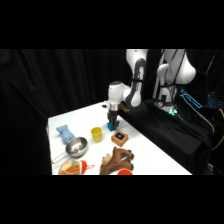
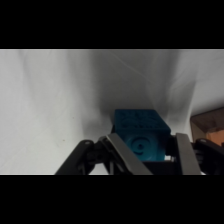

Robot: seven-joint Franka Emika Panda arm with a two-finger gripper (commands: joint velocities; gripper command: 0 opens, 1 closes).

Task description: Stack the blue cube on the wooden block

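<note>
The blue cube (image 2: 137, 125) sits between my two fingers (image 2: 125, 152), which are closing on its sides; a blue figure shows on its near face. In the side view my gripper (image 1: 112, 123) comes straight down on the blue cube (image 1: 111, 128), which is at table height near the table's back right edge. My gripper (image 2: 148, 144) is closing on the cube. The wooden block (image 1: 119, 137), flat and brown with a dark blue square on top, lies just in front and to the right of the cube, a small gap apart. A corner of the wooden block (image 2: 210, 127) shows at the wrist view's right edge.
A yellow cup (image 1: 96, 133) stands left of the cube. Further left lie a pale blue soft toy (image 1: 64, 132) and a metal bowl (image 1: 76, 146). A brown plush toy (image 1: 118, 159) and an orange object (image 1: 75, 167) lie near the table's front edge.
</note>
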